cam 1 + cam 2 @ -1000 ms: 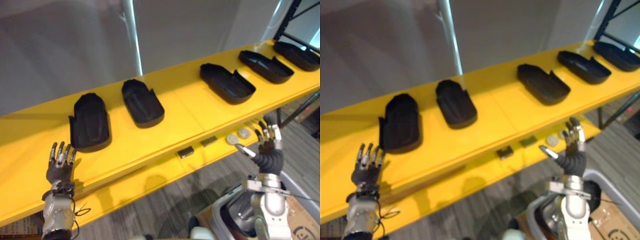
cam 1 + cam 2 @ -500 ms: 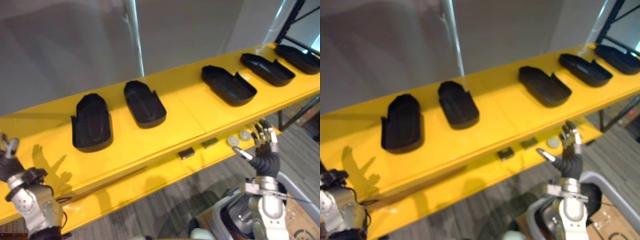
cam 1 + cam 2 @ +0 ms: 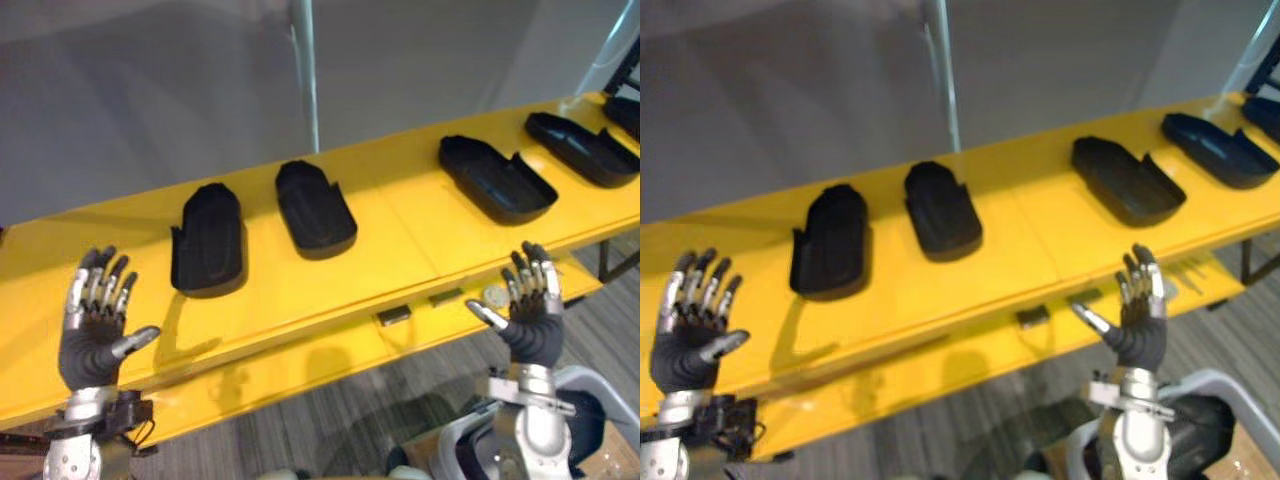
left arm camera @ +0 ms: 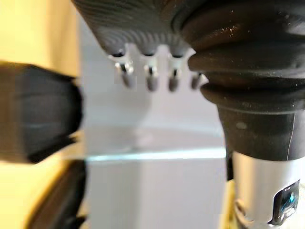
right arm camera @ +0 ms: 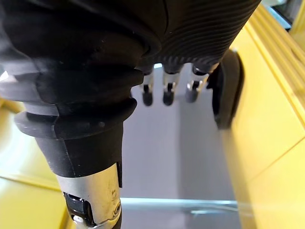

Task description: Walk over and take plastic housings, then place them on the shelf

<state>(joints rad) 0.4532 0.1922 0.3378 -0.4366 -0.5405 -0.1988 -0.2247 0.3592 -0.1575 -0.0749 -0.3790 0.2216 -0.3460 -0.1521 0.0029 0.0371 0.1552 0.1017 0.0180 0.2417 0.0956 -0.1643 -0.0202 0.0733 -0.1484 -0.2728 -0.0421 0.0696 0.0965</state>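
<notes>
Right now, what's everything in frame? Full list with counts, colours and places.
plastic housings: five, black, spaced in a row along the shelf; the one furthest right is cut by the view's edge
shelf: one, yellow, across the view
lower ledge: one, yellow, in front of and below the shelf
small blocks: two, dark, on the lower ledge
disc: one, pale, on the ledge by the right hand
post: one, silver, upright behind the shelf
floor: grey wood-look planks, below
left hand: open, empty, before the shelf
right hand: open, empty, before the ledge
</notes>
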